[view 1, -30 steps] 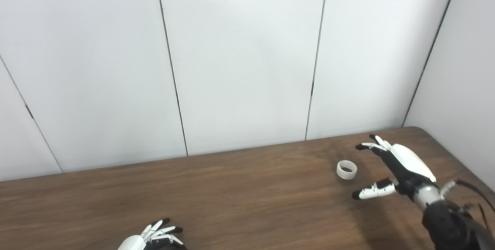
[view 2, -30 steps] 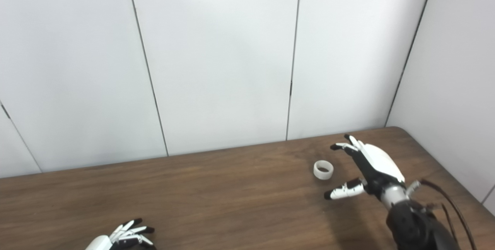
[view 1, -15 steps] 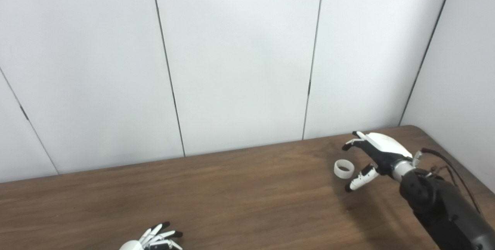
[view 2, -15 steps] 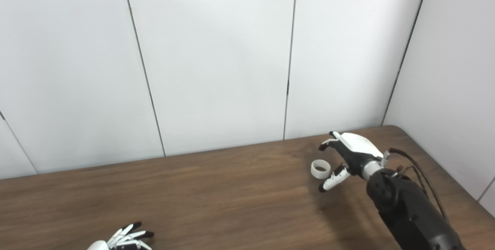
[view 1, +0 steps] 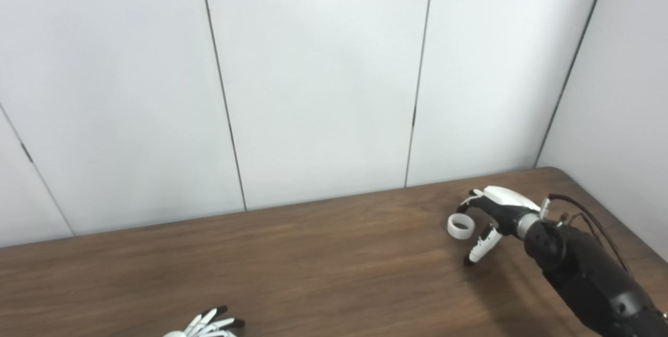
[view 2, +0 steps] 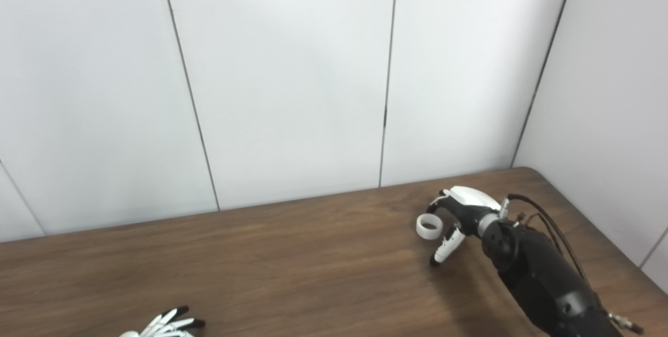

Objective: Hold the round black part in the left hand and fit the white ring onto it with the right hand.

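- At seven o'clock I see only the tips of my left hand (view 1: 211, 324) poking over the bottom edge; its fingers (view 1: 222, 310) are spread apart and I see nothing in them; the round black part is nowhere in either view, so a fit cannot start yet.
- At four o'clock the white ring (view 1: 461, 226) sits on the tabletop (view 1: 313, 259), lying flat.
- Just right of it, my right hand (view 1: 493, 214) arches over the ring, fingers (view 1: 477, 251) parted and curled around it; I cannot tell if any touch.
- My worry: closing off-centre could nudge the light ring so it rolls or skids away; a pinch on its rim may pop it loose.
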`<state>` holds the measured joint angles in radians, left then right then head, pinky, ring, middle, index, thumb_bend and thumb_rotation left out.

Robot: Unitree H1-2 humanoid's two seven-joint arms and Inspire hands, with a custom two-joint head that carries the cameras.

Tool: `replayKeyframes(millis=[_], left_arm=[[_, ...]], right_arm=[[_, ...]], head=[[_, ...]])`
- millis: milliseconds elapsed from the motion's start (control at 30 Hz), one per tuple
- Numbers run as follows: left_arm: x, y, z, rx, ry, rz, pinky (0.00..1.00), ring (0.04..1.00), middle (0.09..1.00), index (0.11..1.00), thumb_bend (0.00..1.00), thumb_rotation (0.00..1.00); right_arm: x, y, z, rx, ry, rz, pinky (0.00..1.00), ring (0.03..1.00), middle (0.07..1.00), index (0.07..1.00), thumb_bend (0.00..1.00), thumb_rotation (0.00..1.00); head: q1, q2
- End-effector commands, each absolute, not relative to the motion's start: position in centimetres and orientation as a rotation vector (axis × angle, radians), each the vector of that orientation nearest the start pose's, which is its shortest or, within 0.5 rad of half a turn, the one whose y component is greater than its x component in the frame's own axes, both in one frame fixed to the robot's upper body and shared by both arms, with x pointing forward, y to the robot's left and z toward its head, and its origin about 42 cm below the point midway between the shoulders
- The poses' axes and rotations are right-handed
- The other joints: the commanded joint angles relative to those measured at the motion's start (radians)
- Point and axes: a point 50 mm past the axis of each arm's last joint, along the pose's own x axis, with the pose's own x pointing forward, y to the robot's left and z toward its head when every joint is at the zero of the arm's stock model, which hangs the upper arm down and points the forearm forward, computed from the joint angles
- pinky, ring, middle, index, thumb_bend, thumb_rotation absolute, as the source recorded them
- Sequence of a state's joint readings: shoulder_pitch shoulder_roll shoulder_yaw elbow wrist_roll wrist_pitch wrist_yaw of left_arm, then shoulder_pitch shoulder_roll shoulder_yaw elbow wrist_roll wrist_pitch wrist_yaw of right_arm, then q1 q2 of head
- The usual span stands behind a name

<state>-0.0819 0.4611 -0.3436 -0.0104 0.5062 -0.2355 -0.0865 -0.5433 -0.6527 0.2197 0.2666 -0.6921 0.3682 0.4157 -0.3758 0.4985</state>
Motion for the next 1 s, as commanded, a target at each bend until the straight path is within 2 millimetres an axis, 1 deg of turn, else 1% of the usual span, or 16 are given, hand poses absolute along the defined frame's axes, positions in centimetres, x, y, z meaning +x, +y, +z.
replayKeyframes(millis=[0, 300, 400, 667, 767, 867, 967], left_arm=[[27.5, 26.0, 10.6, 1.002, -0.203, -0.616, 1.00, 0.973, 0.849, 0.481, 0.52, 0.04], [26.9, 26.1, 11.1, 1.002, -0.197, -0.614, 1.00, 0.972, 0.846, 0.481, 0.52, 0.04], [26.7, 26.1, 11.2, 1.002, -0.199, -0.613, 1.00, 0.970, 0.847, 0.481, 0.52, 0.04], [26.3, 26.2, 11.5, 0.997, -0.199, -0.611, 1.00, 0.961, 0.842, 0.481, 0.52, 0.04], [26.2, 26.2, 11.6, 0.995, -0.195, -0.612, 1.00, 0.963, 0.842, 0.481, 0.52, 0.04], [26.2, 26.2, 11.6, 0.995, -0.197, -0.613, 1.00, 0.964, 0.842, 0.481, 0.52, 0.04], [26.1, 26.2, 11.7, 0.995, -0.194, -0.611, 1.00, 0.962, 0.841, 0.481, 0.52, 0.04]], right_arm=[[44.8, -38.9, 26.5, -1.367, 0.292, 0.047, 1.00, 1.000, 1.000, 0.813, 0.90, 0.16], [45.2, -39.1, 26.1, -1.368, 0.335, 0.072, 1.00, 1.000, 1.000, 0.776, 0.90, 0.18], [45.1, -39.1, 26.0, -1.363, 0.336, 0.074, 1.00, 1.000, 1.000, 0.763, 0.90, 0.16], [45.0, -38.9, 25.2, -1.376, 0.309, 0.087, 1.00, 1.000, 1.000, 0.748, 0.88, 0.14], [45.0, -38.7, 25.1, -1.390, 0.297, 0.091, 1.00, 1.000, 1.000, 0.717, 0.83, 0.12], [45.1, -38.6, 25.0, -1.399, 0.287, 0.086, 1.00, 1.000, 1.000, 0.695, 0.82, 0.09], [45.1, -38.6, 24.8, -1.402, 0.269, 0.075, 0.99, 1.000, 0.985, 0.613, 0.80, 0.06]], head=[[-0.001, 0.002], [-0.001, 0.013], [0.000, 0.017], [0.002, 0.027], [0.001, 0.029], [0.002, 0.030], [0.002, 0.031]])
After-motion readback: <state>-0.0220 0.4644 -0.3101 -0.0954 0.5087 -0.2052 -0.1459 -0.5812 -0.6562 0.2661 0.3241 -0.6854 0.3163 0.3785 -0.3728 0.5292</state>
